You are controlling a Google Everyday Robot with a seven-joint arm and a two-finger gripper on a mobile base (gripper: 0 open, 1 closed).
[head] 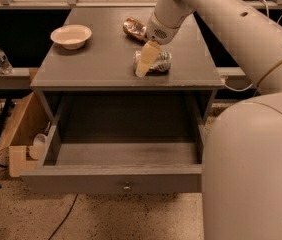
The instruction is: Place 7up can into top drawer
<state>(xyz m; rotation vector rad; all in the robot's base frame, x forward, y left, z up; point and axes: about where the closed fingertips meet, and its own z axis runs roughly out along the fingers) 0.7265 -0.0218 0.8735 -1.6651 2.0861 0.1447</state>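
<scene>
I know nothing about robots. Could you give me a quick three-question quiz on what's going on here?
1. True or false: the top drawer stands open.
2. The tool reaches down to which item? A) bowl B) 7up can C) brown-orange can
3. Fill in: the 7up can lies on the ____ of the cabinet.
Key: 1 true; 2 B; 3 top.

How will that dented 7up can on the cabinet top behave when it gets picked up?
The 7up can lies on its side, so a nudge would probably roll it. Its dents suggest it is thin-walled and likely light, perhaps crushing further under a firm squeeze. The tool is low over the can.
</scene>
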